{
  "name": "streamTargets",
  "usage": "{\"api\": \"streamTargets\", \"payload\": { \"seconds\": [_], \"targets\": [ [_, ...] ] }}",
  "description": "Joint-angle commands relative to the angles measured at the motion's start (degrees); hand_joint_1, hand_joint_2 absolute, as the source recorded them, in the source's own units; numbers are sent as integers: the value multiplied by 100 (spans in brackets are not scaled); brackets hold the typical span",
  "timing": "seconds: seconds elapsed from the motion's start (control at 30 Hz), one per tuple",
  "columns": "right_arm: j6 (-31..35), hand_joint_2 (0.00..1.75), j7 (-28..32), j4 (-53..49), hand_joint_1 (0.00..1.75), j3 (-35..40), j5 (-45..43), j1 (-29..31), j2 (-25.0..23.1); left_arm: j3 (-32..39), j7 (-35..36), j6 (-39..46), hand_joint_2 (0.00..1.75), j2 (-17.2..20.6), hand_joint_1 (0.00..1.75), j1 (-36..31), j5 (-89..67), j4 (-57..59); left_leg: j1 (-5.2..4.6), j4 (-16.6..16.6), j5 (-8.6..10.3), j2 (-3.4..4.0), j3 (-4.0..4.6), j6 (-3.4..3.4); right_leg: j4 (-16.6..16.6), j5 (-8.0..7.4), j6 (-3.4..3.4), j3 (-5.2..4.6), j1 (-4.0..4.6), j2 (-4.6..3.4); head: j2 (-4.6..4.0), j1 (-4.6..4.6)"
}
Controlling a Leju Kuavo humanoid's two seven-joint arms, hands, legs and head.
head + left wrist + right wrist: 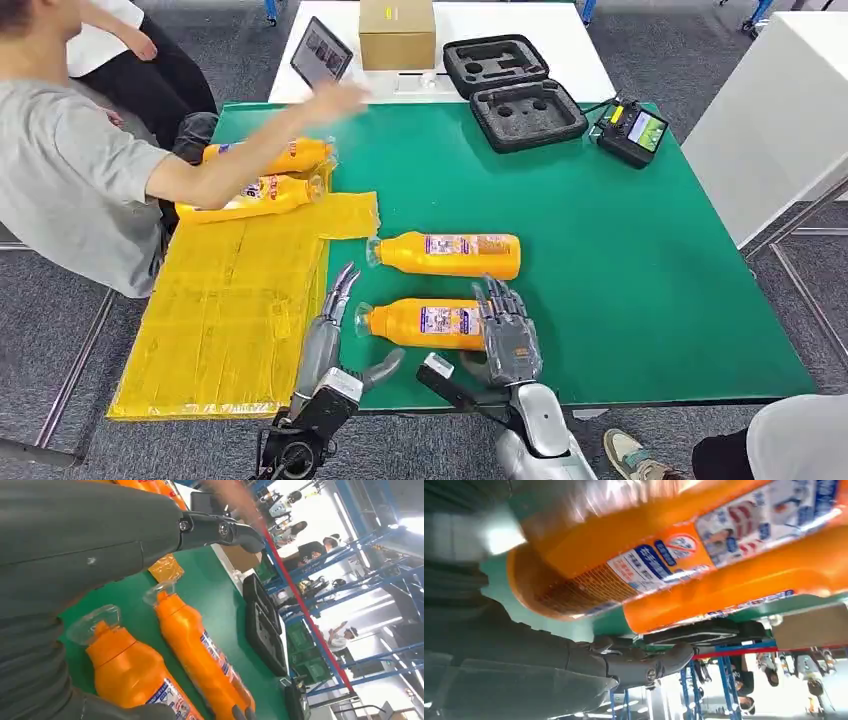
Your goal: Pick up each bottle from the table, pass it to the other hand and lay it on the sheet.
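Two orange bottles lie on the green table [620,260]: a near one [420,322] [135,675] [634,545] and a far one [450,254] [200,650] [744,590]. My right hand [505,335] lies over the near bottle's base end, fingers stretched across it. Its thumb [644,665] stands apart from the bottle, which rests on the table. My left hand [335,310] is open beside that bottle's clear cap, at the edge of the yellow sheet [230,310]. Two more orange bottles [260,195] [265,155] lie at the sheet's far end.
A person in a grey shirt [70,180] stands at the left and stretches an arm [250,150] over the bottles on the sheet. At the back are a black foam case [510,95], a controller [632,130], a cardboard box [397,33] and a tablet [320,52].
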State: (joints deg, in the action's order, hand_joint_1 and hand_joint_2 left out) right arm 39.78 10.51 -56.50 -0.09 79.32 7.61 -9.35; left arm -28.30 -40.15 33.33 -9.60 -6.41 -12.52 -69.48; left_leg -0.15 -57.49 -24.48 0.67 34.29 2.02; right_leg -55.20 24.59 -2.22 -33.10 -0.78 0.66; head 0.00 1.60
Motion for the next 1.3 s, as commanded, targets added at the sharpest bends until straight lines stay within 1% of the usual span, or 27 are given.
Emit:
{"api": "streamTargets", "payload": {
  "seconds": [0.03, 0.3, 0.37, 0.4, 0.5, 0.57, 0.7, 0.77, 0.8, 0.83, 0.87, 0.9, 0.93, 0.97, 1.0, 1.03, 1.1, 1.2, 1.23, 1.27, 1.3],
  "targets": [
    [22, 175, -192, 819, 0, 188, 143, 378, 276, 35, 15, -19, 175, 89, 0, -104, -6, 160, 3, 4, -2, 1, -13, -7, 5, 0, 5, 12, 2, -7, 0, -2],
    [22, 175, -200, 1401, 0, 87, 16, 664, 344, -77, 15, 31, 175, 167, 0, -168, 125, 130, 8, 2, -7, 1, -26, -15, 5, 4, 12, 25, 6, -13, 0, 0],
    [22, 175, -195, 1606, 0, 101, 3, 743, 384, -126, 15, 18, 175, 188, 0, -220, 172, 139, 5, 4, -1, -4, -15, -8, 6, 0, 7, 15, 4, -2, 0, -2],
    [22, 175, -169, 1628, 0, 95, -20, 769, 393, -133, 15, 12, 175, 193, 0, -232, 181, 146, 5, 5, -2, -8, -23, -12, 6, 3, 10, 23, 4, -1, 0, 0],
    [22, 175, -123, 1650, 0, 92, -21, 786, 412, -162, 15, 16, 175, 199, 0, -253, 207, 160, 3, 4, 0, -5, -15, -7, 5, 0, 5, 13, 3, -1, 0, 0],
    [22, 175, -37, 1513, 0, 85, 4, 780, 384, -213, 15, 14, 175, 209, 0, -297, 239, 181, 9, 2, -4, -14, -30, -15, 6, 5, 13, 32, 7, 2, 0, 0],
    [22, 175, 32, 1565, 0, 84, -46, 829, 331, -245, 15, -3, 175, 195, 0, -365, 258, 237, 5, 3, -1, -7, -26, -10, 4, 1, 8, 26, 4, -1, 0, -2],
    [11, 175, 38, 2015, 0, 96, -152, 981, 302, -279, 15, 24, 175, 175, 0, -444, 274, 326, 5, 4, -2, -6, -29, -11, 5, 2, 10, 29, 4, -3, 0, -2],
    [11, 175, 38, 2015, 0, 96, -152, 981, 302, -279, 15, 24, 175, 175, 0, -444, 274, 326, 4, 5, -1, -1, -27, -8, 6, -1, 7, 26, 3, -6, 0, -2],
    [-51, 175, 18, 2138, 0, 103, -178, 1021, 298, -284, 15, 36, 175, 175, 0, -466, 278, 348, 7, 4, -2, -2, -31, -12, 7, 0, 10, 31, 6, -7, 0, -2],
    [-326, 175, 36, 2340, 0, 118, -274, 1097, 302, -301, 15, 39, 175, 184, 0, -475, 290, 352, 8, 6, -3, -5, -36, -15, 7, 2, 13, 35, 6, -6, 0, -2],
    [-326, 175, 36, 2340, 0, 118, -274, 1097, 302, -301, 15, 39, 175, 184, 0, -475, 290, 352, 7, 6, -1, -5, -32, -12, 9, 0, 10, 32, 6, -4, 0, 0],
    [-631, 175, 69, 2426, 140, 126, -389, 1129, 329, -331, 15, 25, 175, 197, 0, -503, 307, 363, 9, 7, -2, -5, -38, -15, 9, 1, 13, 37, 8, -6, 0, -2],
    [-752, 175, 66, 2445, 166, 133, -425, 1134, 342, -346, 15, 33, 175, 199, 0, -523, 313, 378, 7, 5, -1, -3, -37, -11, 8, 0, 10, 35, 6, -5, 0, 0],
    [-752, 175, 66, 2445, 166, 133, -425, 1134, 342, -346, 15, 33, 175, 199, 0, -523, 313, 378, 7, 8, 0, -8, -42, -12, 9, 0, 11, 40, 6, -2, 0, 0],
    [-1034, 175, 44, 2500, 175, 170, -458, 1145, 390, -379, 15, 7, 175, 202, 0, -577, 325, 416, 7, 9, 1, -11, -46, -15, 10, 0, 12, 44, 6, 0, 0, -2],
    [-1205, 175, 2, 2510, 175, 148, -523, 1147, 407, -389, 15, 7, 175, 191, 0, -615, 337, 454, 9, 8, 2, -10, -49, -12, 12, -3, 10, 46, 8, 0, 0, -2],
    [-1205, 175, 2, 2510, 175, 148, -523, 1147, 407, -389, 15, 7, 175, 191, 0, -615, 337, 454, 11, 10, 7, -12, -66, -16, 15, -7, 13, 55, 9, 1, 0, -2],
    [-1205, 175, 2, 2510, 175, 148, -523, 1147, 407, -389, 15, 7, 175, 191, 0, -615, 337, 454, 9, 5, 3, -4, -69, -17, 10, -8, 12, 54, 7, -10, 0, 0],
    [-1205, 175, 2, 2510, 175, 148, -523, 1147, 407, -389, 15, 7, 175, 191, 0, -615, 337, 454, 9, 8, -2, -4, -88, -12, 13, -4, 10, 68, 7, -7, 0, -2],
    [-1205, 175, 2, 2510, 175, 148, -523, 1147, 407, -389, 15, 7, 175, 191, 0, -615, 337, 454, 11, 8, 3, -17, -88, -16, 16, -6, 13, 62, 9, 2, 0, 0]
  ]
}}
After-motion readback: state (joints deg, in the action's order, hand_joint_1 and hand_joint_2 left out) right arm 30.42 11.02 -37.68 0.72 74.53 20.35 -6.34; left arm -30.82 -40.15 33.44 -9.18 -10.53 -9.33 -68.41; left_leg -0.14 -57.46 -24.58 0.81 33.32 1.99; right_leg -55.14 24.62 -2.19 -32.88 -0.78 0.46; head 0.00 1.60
